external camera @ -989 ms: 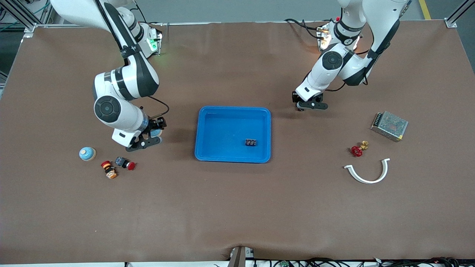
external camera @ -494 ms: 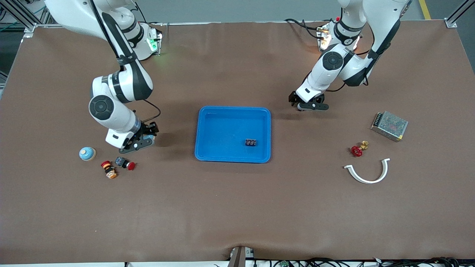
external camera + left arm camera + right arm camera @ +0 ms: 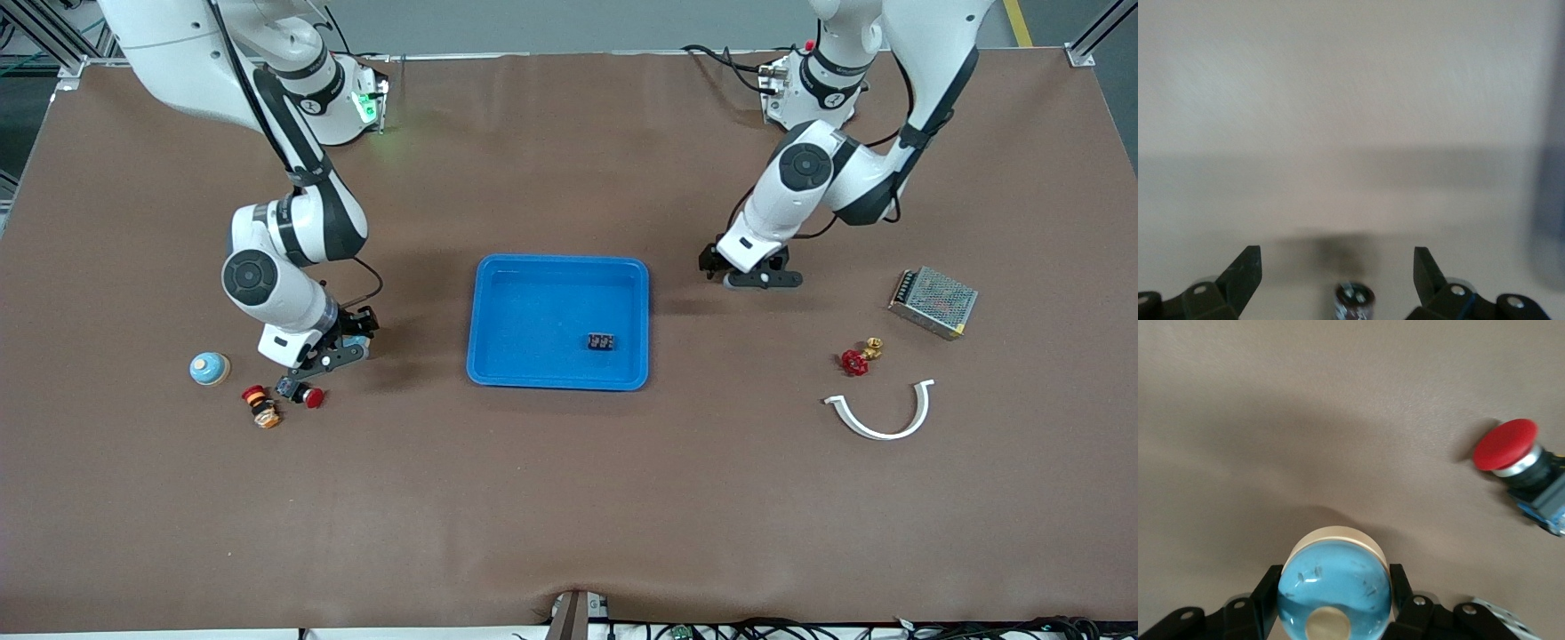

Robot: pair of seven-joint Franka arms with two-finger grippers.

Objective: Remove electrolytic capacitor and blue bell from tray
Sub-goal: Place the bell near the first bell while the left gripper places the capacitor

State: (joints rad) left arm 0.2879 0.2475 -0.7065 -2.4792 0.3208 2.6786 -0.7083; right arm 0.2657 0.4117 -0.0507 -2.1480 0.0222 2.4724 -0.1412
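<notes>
My right gripper is shut on a blue dome bell with a cream base. It holds the bell low over the table, beside a red push button. A second blue bell sits on the table toward the right arm's end. My left gripper is open, low over the table beside the blue tray. A small dark capacitor stands upright between the left gripper's fingers, touching neither. The capacitor is hidden under the hand in the front view.
A small black part lies in the tray. An orange and red button lies by the push button. A red valve, a white curved piece and a metal mesh box lie toward the left arm's end.
My right gripper has carried the bell away from the tray toward the red push button and lower. My left gripper has shifted slightly away from the tray and toward the front camera.
</notes>
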